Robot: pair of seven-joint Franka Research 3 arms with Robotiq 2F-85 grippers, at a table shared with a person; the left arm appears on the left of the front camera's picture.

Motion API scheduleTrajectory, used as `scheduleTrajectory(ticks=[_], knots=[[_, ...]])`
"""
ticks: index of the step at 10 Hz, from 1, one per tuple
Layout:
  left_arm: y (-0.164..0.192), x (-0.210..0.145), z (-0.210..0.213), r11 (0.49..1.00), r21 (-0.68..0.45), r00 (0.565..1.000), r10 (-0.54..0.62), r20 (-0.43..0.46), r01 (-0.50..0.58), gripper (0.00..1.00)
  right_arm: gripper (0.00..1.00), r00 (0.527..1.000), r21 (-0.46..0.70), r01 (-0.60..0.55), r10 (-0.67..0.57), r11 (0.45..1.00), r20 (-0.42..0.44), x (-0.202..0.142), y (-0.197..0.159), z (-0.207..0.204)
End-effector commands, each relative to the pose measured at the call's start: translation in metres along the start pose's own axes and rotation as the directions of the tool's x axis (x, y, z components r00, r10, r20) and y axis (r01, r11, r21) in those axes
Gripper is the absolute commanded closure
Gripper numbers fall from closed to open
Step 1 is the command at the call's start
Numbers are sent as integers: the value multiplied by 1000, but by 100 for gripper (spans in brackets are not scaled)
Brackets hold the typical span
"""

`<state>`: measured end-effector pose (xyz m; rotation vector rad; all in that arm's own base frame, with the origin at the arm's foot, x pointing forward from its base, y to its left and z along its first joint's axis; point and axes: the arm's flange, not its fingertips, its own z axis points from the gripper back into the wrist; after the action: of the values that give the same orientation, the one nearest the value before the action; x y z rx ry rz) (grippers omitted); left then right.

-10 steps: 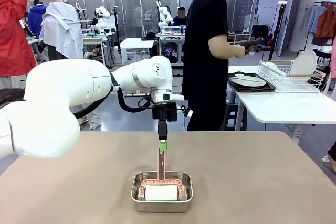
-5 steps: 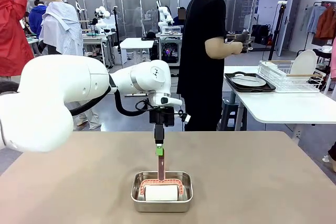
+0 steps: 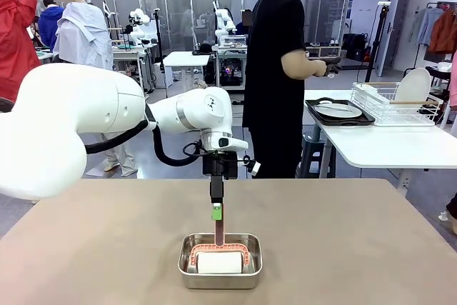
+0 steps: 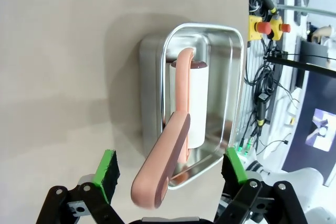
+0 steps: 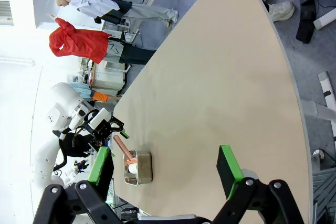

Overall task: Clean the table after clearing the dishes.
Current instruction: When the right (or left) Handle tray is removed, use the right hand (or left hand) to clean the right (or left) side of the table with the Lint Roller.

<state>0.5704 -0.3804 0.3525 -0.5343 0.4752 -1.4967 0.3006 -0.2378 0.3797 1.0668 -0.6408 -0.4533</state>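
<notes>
**Change since the earlier frames.** Left gripper (image 3: 216,212) has come down over the last second, and its green pad now overlaps the top of the roller (image 3: 219,232) handle. The arm's elbow has risen toward 10 o'clock. The person (image 3: 275,69) at the far side has drawn both hands in toward the body.

**Table** (image 3: 357,248). Beige top, long axis 9 to 3 o'clock across the front view. It carries the steel pan (image 3: 220,262) near its 6 o'clock edge.

**Dishes.** One dark tray (image 3: 319,113) with a white plate (image 3: 337,111) lies on the white side table (image 3: 385,144) at 3 o'clock, well apart from the main table. The tray's long axis runs about 9 to 3.

**Roller.** The white roll lies in the pan and the pink handle stands up toward 12 o'clock. In the left wrist view the handle's free end points to 7 o'clock.

**Left gripper** (image 4: 170,166). Jaws wide apart, one pad on each side of the handle end, neither touching it.

**Right gripper** (image 5: 164,166). Jaws spread, holding nothing, above the table (image 5: 226,77).
</notes>
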Motion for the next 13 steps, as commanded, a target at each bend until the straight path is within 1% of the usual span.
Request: scheduleTrajectory(ticks=[1, 3, 4, 5, 6, 7, 8, 9, 10, 11, 12, 13], knots=[[-12, -7, -12, 1000, 8, 1000, -9, 26, 8, 0, 0, 1000, 13, 1, -1, 1000, 9, 0, 2, 0], [-11, -6, -12, 1000, -1, 1000, -6, 21, 6, 0, 0, 1000, 13, 1, -1, 1000, 9, 0, 2, 0], [-11, -6, -12, 1000, -2, 1000, -6, 15, 6, 12, 0, 1000, 13, 1, -1, 1000, 9, 0, 2, 0], [-11, -5, -12, 1000, -6, 1000, -7, 21, 7, 20, 0, 1000, 13, 1, -1, 1000, 9, 0, 2, 0], [-11, -5, -11, 1000, -7, 1000, -7, 27, 7, 31, 0, 1000, 13, 1, -1, 1000, 9, 0, 2, 0], [-11, -5, -11, 1000, -9, 1000, -7, 31, 7, 40, 0, 1000, 13, 1, -1, 1000, 9, 0, 2, 0], [-9, -5, -11, 999, -31, 999, -10, 52, 11, 51, 0, 1000, 13, 1, -1, 1000, 9, 0, 2, 0], [-9, -5, -10, 1000, -26, 998, -14, 57, 16, 60, 0, 1000, 13, 1, -1, 1000, 9, 0, 2, 0], [-10, -5, -9, 1000, -19, 998, -23, 66, 24, 71, 0, 1000, 13, 1, -1, 1000, 9, 0, 2, 0], [-11, -5, -9, 999, -17, 997, -27, 72, 28, 80, 0, 1000, 13, 1, -1, 1000, 9, 0, 2, 0], [-11, -5, -10, 999, -25, 998, -21, 64, 23, 91, 0, 1000, 13, 1, -1, 1000, 9, 0, 2, 0], [-11, -6, -10, 999, -26, 998, -19, 61, 21, 81, 0, 1000, 13, 1, -1, 1000, 9, 0, 2, 0]])
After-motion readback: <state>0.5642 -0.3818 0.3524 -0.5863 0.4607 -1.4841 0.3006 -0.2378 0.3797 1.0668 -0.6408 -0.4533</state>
